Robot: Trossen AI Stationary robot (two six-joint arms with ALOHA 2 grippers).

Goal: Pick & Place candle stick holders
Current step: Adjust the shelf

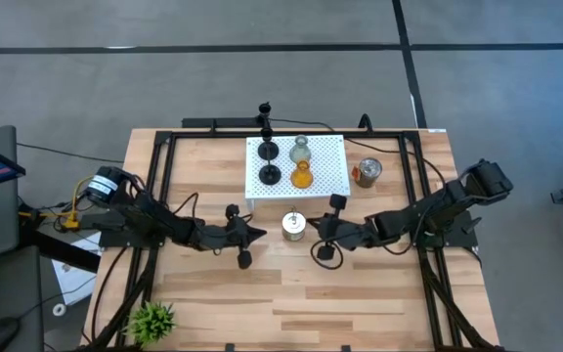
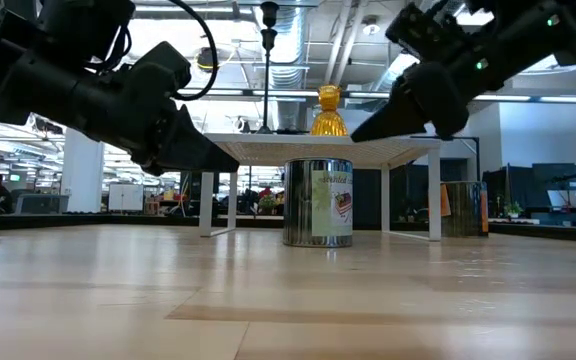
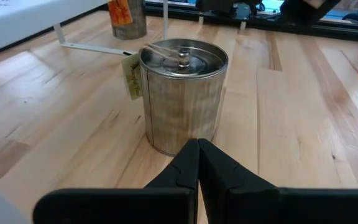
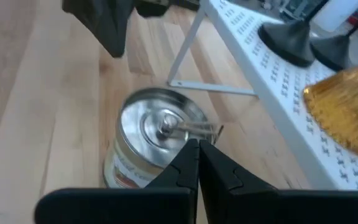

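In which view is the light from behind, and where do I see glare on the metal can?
Low view: bright room lights behind turn both arms into dark silhouettes, and the amber holder glows. Left wrist view: soft glare on the can lid. Right wrist view: strong highlight on its lid; the amber holder's edge looks blurred.

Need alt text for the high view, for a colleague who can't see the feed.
Overhead: four candle stick holders, two black, one pale-green, one amber, stand on a white perforated shelf. Below it, a silver tin sits between the shut left hand and right hand.

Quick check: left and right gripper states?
Left gripper: closed, empty, near the tin can.
Right gripper: closed, empty, by the same can.
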